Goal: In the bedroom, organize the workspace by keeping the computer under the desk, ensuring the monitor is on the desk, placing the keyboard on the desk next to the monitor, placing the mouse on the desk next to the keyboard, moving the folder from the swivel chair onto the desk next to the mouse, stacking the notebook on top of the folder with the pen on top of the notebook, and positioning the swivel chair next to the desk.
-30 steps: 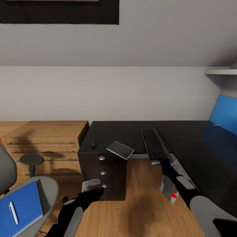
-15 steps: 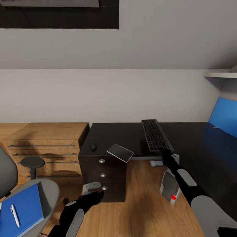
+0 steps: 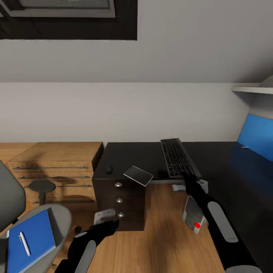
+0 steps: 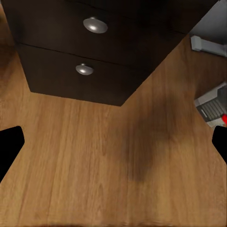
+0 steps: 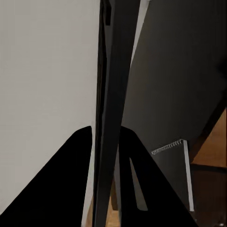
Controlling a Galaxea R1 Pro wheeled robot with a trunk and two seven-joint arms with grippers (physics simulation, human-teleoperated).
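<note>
Keyboard (image 3: 176,157) in my right gripper (image 3: 188,178) is being held by its near end, my fingers (image 5: 78,179) clamped on its thin edge, while its far end is reaching over the desk (image 3: 144,153) toward the wall. Near the desk's left front corner the mouse (image 3: 109,170) is sitting and the notebook (image 3: 138,175) is overhanging the front edge above the drawer unit (image 3: 119,199). My left gripper (image 3: 110,224) is hanging spread apart over the wooden floor (image 4: 94,165), the computer (image 3: 194,216) is standing on the floor below the desk's front edge, and the folder (image 3: 28,240) with the pen (image 3: 24,243) on it is lying on the swivel chair (image 3: 60,220).
</note>
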